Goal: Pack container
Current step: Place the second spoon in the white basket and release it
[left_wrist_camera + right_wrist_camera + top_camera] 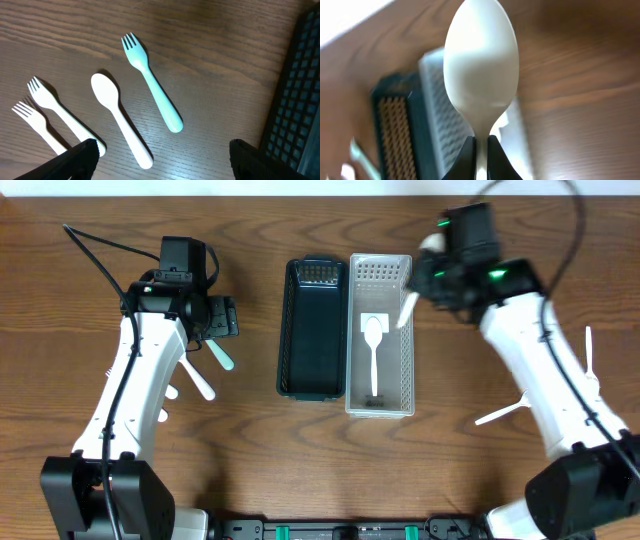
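Note:
A dark basket (312, 330) and a white basket (399, 340) stand side by side mid-table. One white spoon (373, 350) lies in the white basket. My right gripper (425, 290) is shut on another white spoon (408, 308) and holds it over the white basket's right rim; in the right wrist view the spoon (481, 60) sticks out of the shut jaws (481, 150). My left gripper (215, 320) is open and empty above a teal fork (152, 82), a white spoon (120, 117) and two white forks (60, 112) on the table.
Two more white utensils lie at the right, one (589, 350) near the right arm and one (500, 413) nearer the front. The dark basket's wall (295, 100) is at the right edge of the left wrist view.

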